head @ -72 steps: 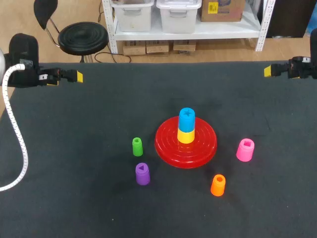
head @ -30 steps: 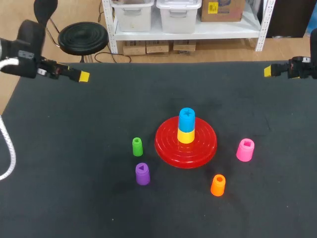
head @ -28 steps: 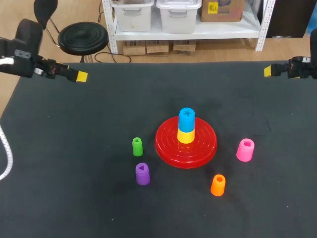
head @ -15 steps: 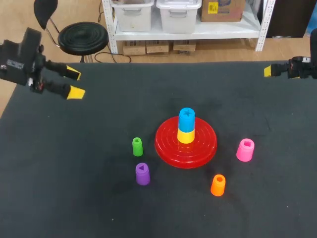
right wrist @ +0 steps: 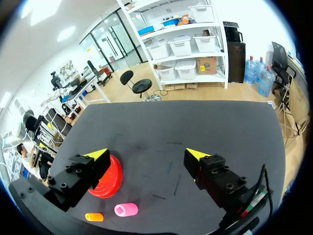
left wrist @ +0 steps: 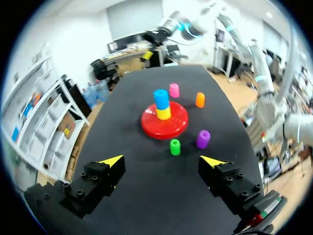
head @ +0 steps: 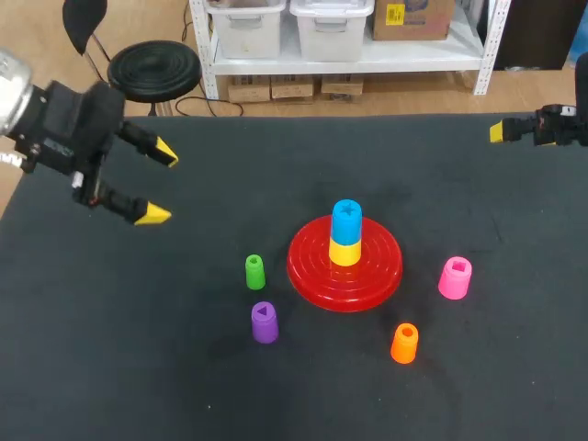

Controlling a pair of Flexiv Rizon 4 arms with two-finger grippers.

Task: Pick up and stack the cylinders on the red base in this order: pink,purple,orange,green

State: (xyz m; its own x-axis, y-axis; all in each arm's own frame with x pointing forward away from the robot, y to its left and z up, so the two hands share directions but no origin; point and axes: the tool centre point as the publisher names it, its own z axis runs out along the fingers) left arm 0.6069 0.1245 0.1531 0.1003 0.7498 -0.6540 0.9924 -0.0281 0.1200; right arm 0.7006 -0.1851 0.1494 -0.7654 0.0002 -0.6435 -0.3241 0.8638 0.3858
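Our left gripper [head: 158,184] is hovering spread, well left of the base [head: 303,262]; our right gripper [head: 497,131], also spread, is hanging at the table's [head: 138,367] far edge.

The left arm [head: 64,138] was at the upper left of the frame. Its jaws were wide open, the yellow tips [head: 152,215] far apart. The right arm [head: 562,126] was at the upper right edge. Its jaws were open too.

Red base [head: 377,276] and stack [head: 345,234] stand between left hand [head: 160,184] and pink cylinder [head: 455,277].
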